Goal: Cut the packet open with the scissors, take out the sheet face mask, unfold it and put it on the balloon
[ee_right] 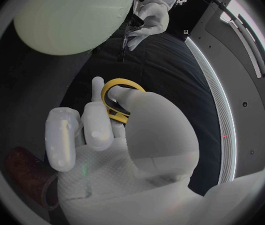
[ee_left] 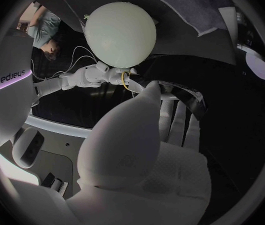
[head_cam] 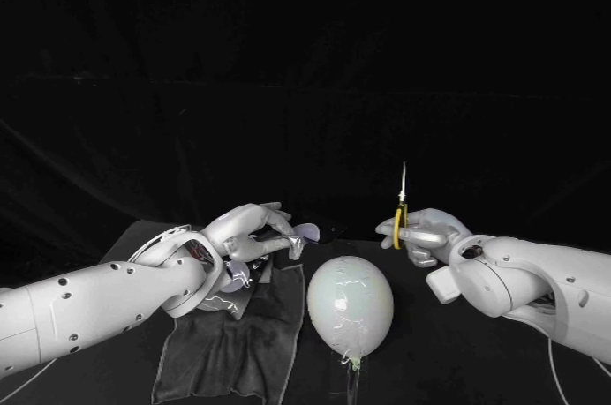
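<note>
The right hand [head_cam: 428, 236] grips upright scissors [head_cam: 398, 224]. The left hand [head_cam: 255, 231] pinches the packet [head_cam: 310, 236], at ten o'clock from the balloon [head_cam: 349, 306].

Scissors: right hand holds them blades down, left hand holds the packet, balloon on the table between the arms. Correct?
No: the head view shows the scissors in the right hand with blades pointing up, not down. The left hand does hold the packet, and the balloon lies between the arms.

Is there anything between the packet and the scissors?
In the head view, nothing: the gap between the packet held by the left hand and the scissors held by the right hand is bare. The balloon lies lower, nearer the robot.
</note>
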